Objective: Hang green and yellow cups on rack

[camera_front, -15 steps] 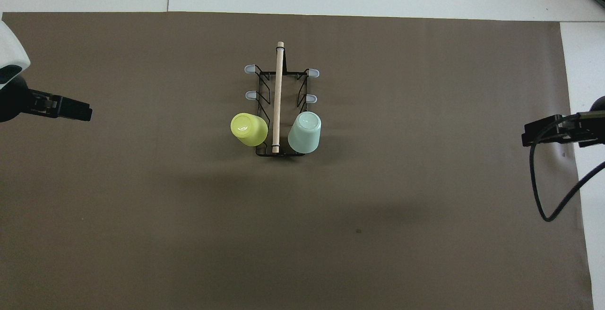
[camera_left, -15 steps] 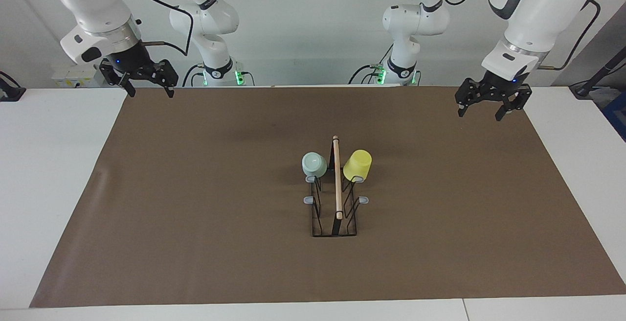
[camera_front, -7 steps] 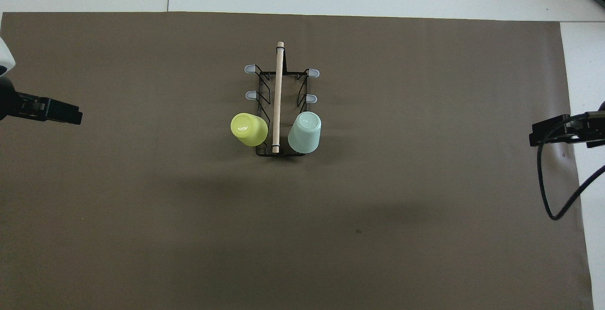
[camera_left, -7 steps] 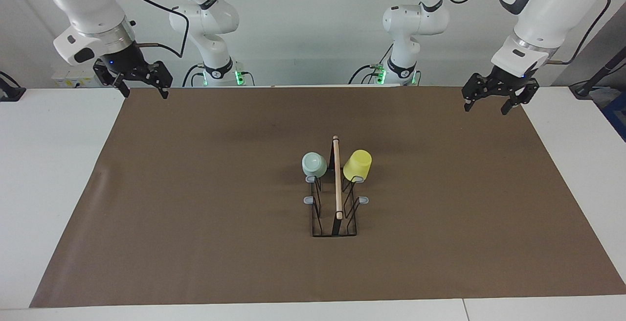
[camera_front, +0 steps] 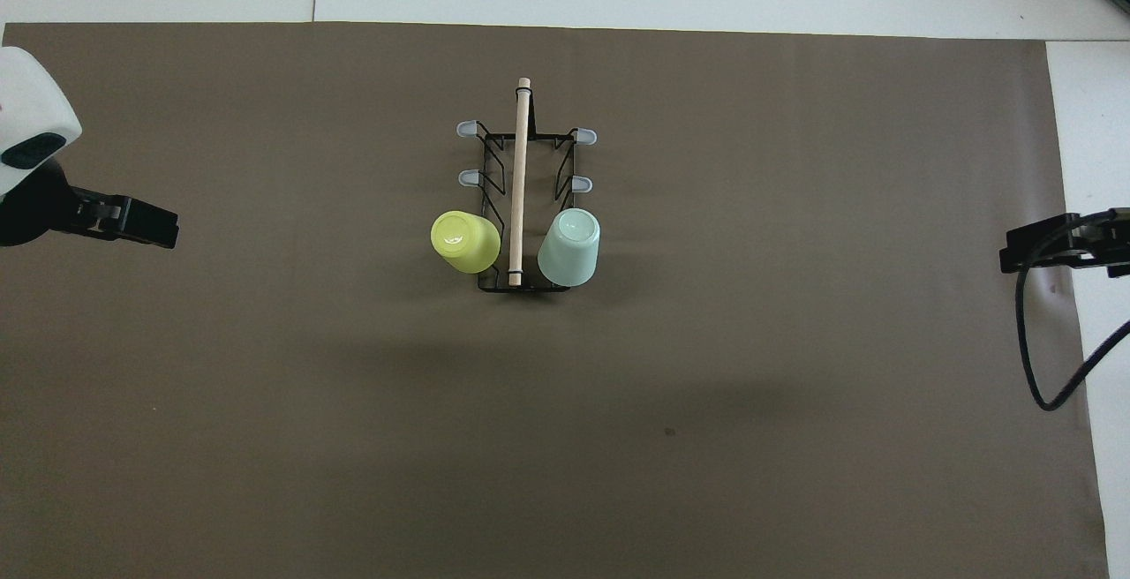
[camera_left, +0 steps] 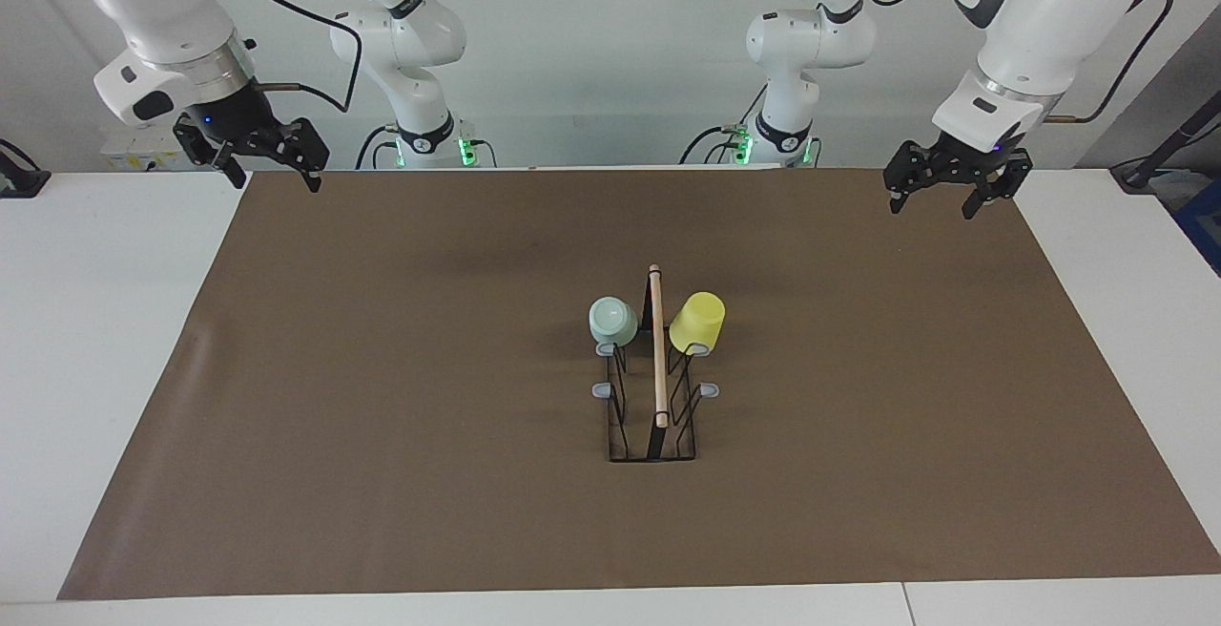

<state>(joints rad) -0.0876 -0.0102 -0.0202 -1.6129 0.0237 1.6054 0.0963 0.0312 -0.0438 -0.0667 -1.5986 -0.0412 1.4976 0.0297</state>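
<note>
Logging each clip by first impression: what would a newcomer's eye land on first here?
The bright yellow cup and pale green cup, both upturned on the prongs of the black wire rack nearest the robots, mid-mat. The left pincer and right pincer hang open and empty over the mat's two side edges.

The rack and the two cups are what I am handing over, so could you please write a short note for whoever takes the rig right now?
Left gripper: open, empty, up over the mat's edge at its own end of the table.
Right gripper: open, empty, up over the mat's edge at its own end.
Rack: middle of the mat.
Green cup: upside down on the prong nearest the robots, right arm's side.
Yellow cup: upside down on the matching prong, left arm's side.
Done: both cups hang. Left: nothing that shows; four prongs stand bare.
</note>
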